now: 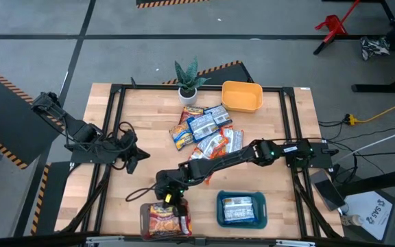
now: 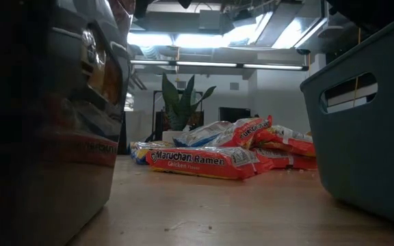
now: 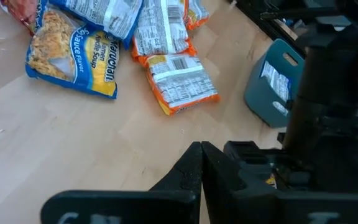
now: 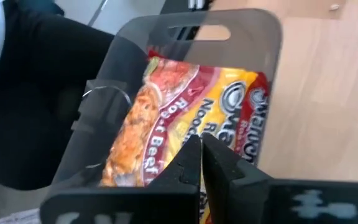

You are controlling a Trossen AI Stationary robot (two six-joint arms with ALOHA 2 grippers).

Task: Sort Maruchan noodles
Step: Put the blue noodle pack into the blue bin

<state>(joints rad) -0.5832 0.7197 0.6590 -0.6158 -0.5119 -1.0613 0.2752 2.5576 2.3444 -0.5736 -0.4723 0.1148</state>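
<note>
A pile of Maruchan packets (image 1: 204,130) with orange, blue and red labels lies flat on the table's far middle; the low view shows the pile (image 2: 204,162) too. One red packet (image 4: 191,118) lies in the brown tray (image 1: 145,218) at the near edge. A white and blue packet (image 1: 240,209) lies in the teal tray (image 1: 221,213). My right gripper (image 4: 201,149) is shut and reaches across the table, standing over the brown tray's red packet (image 1: 163,221). My left gripper (image 3: 201,155), shut and empty, waits at the table's left (image 1: 142,156), away from the pile. My right gripper points its shut fingertips (image 4: 191,155) down at the middle of the red packet lying flat in the brown tray. I cannot tell whether they touch the packet.
A yellow tray (image 1: 242,96) sits at the far right of the table and a potted plant (image 1: 187,81) at the far middle. The right arm (image 1: 252,152) stretches over the table's middle. Bare wood lies between the pile and the near trays.
</note>
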